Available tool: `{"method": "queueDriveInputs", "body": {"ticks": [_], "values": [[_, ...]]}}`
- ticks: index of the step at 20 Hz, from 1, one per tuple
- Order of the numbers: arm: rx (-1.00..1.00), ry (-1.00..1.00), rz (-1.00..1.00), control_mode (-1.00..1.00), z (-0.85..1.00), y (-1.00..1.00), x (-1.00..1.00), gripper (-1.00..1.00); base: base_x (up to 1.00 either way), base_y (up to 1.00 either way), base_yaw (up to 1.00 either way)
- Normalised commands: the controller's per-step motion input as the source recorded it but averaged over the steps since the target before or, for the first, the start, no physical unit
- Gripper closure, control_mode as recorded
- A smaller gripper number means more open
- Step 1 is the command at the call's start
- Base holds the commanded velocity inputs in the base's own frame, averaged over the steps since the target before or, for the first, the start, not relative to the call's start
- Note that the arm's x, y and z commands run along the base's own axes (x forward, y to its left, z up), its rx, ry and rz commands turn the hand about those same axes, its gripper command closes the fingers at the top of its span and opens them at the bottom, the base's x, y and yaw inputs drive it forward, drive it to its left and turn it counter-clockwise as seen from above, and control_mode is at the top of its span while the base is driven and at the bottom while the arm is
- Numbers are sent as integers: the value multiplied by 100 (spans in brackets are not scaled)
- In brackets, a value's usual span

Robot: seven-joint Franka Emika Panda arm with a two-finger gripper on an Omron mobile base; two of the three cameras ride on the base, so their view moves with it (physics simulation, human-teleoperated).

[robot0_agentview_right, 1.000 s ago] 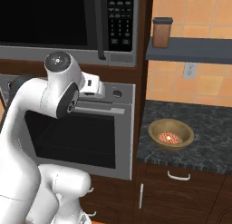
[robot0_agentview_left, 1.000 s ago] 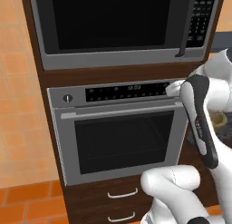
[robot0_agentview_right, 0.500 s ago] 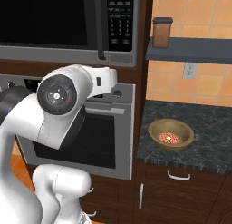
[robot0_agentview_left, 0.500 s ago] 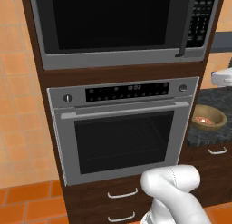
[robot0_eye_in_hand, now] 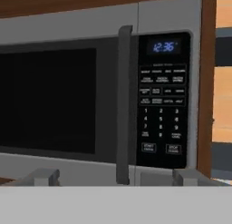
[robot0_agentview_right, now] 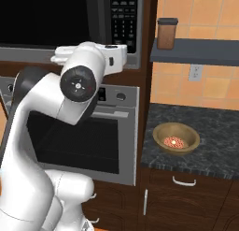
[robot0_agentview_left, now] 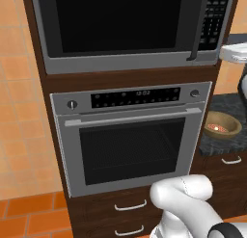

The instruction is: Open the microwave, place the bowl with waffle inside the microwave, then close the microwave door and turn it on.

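— When you look at the left base view, what do you find?

— You find the microwave (robot0_agentview_left: 130,27) built in at the top of the brown cabinet, and the microwave door (robot0_agentview_left: 116,22) is closed, with its dark handle (robot0_agentview_left: 198,25) at the right edge beside the keypad (robot0_agentview_left: 214,20). Under it stands the silver oven (robot0_agentview_left: 132,136), also closed. To the right, on the dark counter (robot0_agentview_left: 217,140), you see the bowl with waffle (robot0_agentview_left: 222,125). It is well apart from the microwave and lower.

— And from the right base view?

— You have the white arm (robot0_agentview_right: 70,113) in front of the oven. The hand is raised to the lower edge of the microwave, near the keypad. The bowl with waffle sits alone on the speckled counter, right of the oven, and a brown jar (robot0_agentview_right: 167,33) stands on the shelf (robot0_agentview_right: 196,52) above it.

— What does the hand view tell you?

— You look straight at the closed door, its vertical handle in the middle and the clock display (robot0_eye_in_hand: 163,47) lit. The gripper (robot0_eye_in_hand: 115,177) is spread wide with nothing between the fingers (robot0_eye_in_hand: 43,177). It does not touch the handle.
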Motion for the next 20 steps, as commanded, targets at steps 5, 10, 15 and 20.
{"method": "queueDriveInputs", "body": {"ticks": [5, 10, 15, 20], "values": [[1, 26, 0, -100, 0, -1, 95, -100, 0, 0, 0], [0, 9, 1, -100, -5, 0, 36, -100, 0, 0, 0], [1, 1, 0, -100, -5, 0, 60, -100, 0, 0, 0], [0, 1, 0, -100, -3, 0, 67, -100, 0, 0, 0]]}}
